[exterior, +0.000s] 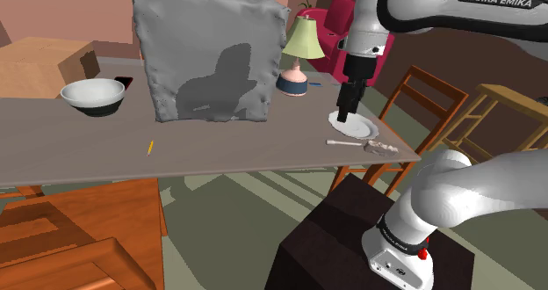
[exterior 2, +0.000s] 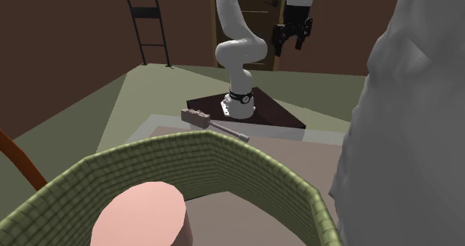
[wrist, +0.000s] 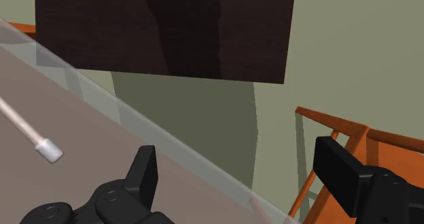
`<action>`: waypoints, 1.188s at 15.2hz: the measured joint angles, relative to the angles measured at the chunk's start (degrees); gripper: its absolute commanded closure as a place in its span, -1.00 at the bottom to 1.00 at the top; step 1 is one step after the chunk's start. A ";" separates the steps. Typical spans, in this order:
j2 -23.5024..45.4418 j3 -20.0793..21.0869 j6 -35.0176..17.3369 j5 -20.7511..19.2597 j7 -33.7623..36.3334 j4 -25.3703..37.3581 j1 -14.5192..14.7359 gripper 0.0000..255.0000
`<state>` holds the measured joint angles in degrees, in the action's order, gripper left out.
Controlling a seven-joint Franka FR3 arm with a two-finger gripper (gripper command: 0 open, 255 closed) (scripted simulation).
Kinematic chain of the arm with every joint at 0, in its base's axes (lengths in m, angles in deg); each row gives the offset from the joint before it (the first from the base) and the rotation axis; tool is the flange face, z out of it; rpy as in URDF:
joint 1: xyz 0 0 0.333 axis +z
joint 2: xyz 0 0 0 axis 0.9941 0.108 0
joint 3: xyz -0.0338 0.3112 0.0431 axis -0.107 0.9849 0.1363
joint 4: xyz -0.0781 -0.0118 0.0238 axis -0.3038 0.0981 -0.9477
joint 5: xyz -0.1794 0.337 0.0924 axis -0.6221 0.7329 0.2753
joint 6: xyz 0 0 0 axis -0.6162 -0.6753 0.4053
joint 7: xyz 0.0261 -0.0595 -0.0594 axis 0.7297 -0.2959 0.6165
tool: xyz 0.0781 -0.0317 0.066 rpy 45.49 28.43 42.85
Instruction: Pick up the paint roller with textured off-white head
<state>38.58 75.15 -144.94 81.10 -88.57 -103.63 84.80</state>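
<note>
The paint roller (exterior: 362,144) lies flat on the grey table (exterior: 219,143) near its right end in the shoulder view, its rough off-white head (exterior: 385,147) pointing toward the table's edge. In the second exterior view the roller (exterior 2: 214,124) rests by the table's far edge, head (exterior 2: 195,116) to that view's left. My gripper (exterior: 344,116) hangs open above the table, over its front edge, beyond the roller's handle tip. It is high above the roller (exterior 2: 289,48) and holds nothing. In the wrist view the thin handle's pale tip (wrist: 48,150) lies outside the open fingers (wrist: 145,173).
A big crumpled grey mass (exterior: 211,51) stands mid-table. A green-shaded lamp (exterior: 299,54) is behind the plate, a white bowl (exterior: 92,95) at the far left, a small pencil (exterior: 150,147) near the front. Wooden chairs (exterior: 421,99) flank the table's right end, beside the dark stand (exterior: 369,235).
</note>
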 measured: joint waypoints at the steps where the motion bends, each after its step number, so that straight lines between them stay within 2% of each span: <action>1: 0.00 0.00 0.00 0.00 0.00 0.00 0.00 -1.00; 4: -2.19 -2.42 -1.46 -2.14 -4.24 -3.81 -0.27 -1.00; 11: -4.44 -11.49 -7.06 -10.61 -18.76 -11.67 -2.16 -1.00; 18: -1.54 -21.81 -15.45 -19.85 -33.40 -16.36 -4.61 -1.00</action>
<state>37.04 53.34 -160.39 61.25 -121.97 -119.99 80.19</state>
